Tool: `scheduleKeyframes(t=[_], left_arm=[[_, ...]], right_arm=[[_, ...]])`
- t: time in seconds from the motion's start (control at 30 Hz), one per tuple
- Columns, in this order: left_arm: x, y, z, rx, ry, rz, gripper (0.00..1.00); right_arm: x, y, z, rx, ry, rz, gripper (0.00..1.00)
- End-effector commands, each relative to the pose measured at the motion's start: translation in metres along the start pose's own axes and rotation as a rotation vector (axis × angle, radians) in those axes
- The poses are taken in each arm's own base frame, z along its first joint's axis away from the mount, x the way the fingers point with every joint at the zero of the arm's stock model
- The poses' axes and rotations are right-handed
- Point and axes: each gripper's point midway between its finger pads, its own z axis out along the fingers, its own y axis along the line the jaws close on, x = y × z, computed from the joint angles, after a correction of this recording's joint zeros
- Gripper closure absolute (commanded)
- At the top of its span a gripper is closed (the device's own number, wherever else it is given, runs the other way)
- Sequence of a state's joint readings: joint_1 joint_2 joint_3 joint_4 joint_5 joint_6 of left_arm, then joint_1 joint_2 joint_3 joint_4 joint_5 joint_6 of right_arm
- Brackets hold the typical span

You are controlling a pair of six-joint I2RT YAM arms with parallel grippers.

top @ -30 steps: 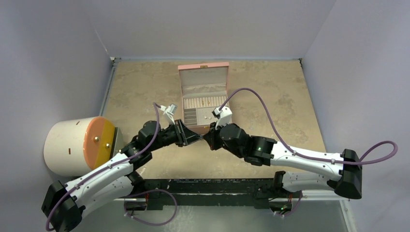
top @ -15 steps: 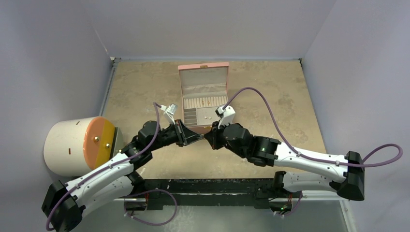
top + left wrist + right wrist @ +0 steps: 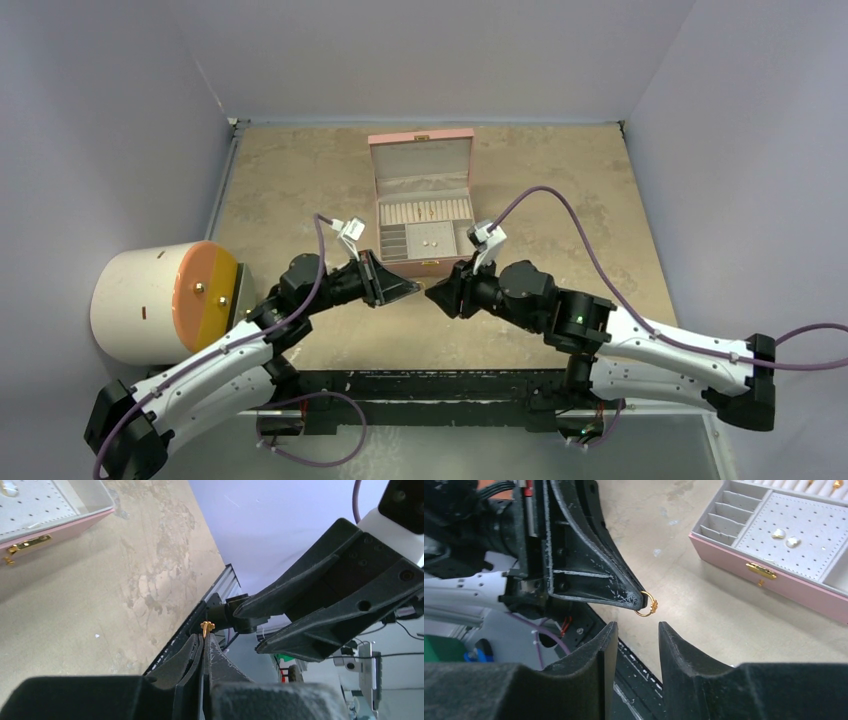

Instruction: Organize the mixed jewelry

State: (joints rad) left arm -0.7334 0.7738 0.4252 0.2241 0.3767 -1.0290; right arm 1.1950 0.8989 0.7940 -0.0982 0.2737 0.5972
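- Pink box [image 3: 421,155], top view: it stands open on the tan desk [image 3: 300,180]; both arms' tips face each other closely just in front of it.
- Left wrist: left jaws fully closed, pinching a small gold ring [image 3: 206,626] at their very tip, off the desk.
- Right wrist: right jaws parted, holding nothing, just short of the gold ring [image 3: 646,603], not touching it.

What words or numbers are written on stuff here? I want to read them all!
There are none: no word, number or label can be read in any view.
pink box: plain, with only a gold clasp and no writing.
white drum with the orange end: no writing shows.
gold ring: too small to tell if anything is stamped on it.
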Motion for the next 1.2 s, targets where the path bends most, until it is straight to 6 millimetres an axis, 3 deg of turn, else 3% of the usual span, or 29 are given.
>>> scheduleKeyframes(t=[0.0,0.17,0.57,0.83,1.17], left_arm=[[-0.002,-0.032,-0.007,0.148,0.008,0.085,1.00],[-0.001,-0.053,-0.017,0.226,0.025,0.145,1.00],[0.000,-0.089,-0.037,0.369,0.029,0.222,1.00],[-0.004,-0.115,-0.052,0.474,0.002,0.257,1.00],[-0.006,-0.123,-0.056,0.497,-0.003,0.274,1.00]], right_arm=[[-0.016,0.018,-0.013,-0.129,-0.018,-0.008,0.61],[-0.030,0.034,-0.019,-0.327,-0.020,0.036,0.58],[-0.038,0.077,-0.033,-0.646,-0.026,0.069,0.53],[-0.036,0.079,-0.038,-0.693,-0.012,0.103,0.52],[-0.037,0.085,-0.043,-0.745,-0.020,0.122,0.60]])
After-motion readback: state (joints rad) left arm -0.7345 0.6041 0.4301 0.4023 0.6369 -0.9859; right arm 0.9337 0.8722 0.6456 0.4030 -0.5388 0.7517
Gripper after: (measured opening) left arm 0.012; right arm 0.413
